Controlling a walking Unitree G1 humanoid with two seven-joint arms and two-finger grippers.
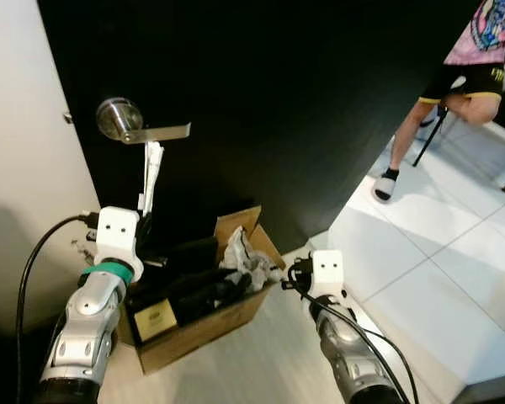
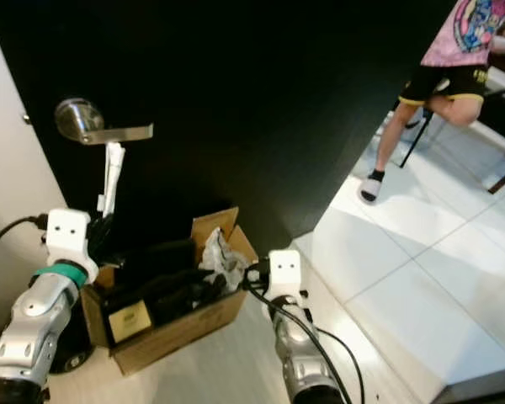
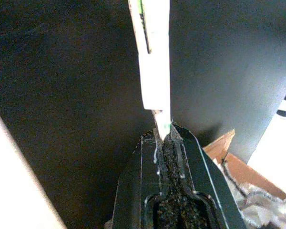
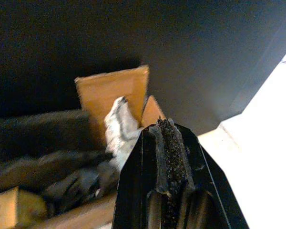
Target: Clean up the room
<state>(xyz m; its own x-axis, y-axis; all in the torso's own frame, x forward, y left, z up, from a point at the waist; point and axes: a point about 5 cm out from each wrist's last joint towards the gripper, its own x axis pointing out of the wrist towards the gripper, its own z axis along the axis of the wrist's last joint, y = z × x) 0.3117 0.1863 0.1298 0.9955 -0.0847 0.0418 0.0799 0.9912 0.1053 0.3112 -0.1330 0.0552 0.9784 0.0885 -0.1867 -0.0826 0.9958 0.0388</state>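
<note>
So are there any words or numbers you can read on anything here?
None can be read for sure.
The yellow label in the cardboard box: print too small to read.
The white strip pinched in the left gripper: green marks, too blurred.
The person's pink shirt: a picture, with any letters blurred.

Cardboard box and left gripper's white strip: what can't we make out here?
- Cardboard box: contents are a dark jumble with a crumpled grey-white wad; single items can't be told apart in the eye views.
- White strip pinched in the left gripper: top cut off by the left wrist view's edge; its print is too blurred to read.
- Right gripper: fingers pressed together; the box's near side sits behind them.
- Person: cut off by the frame's edge.
</note>
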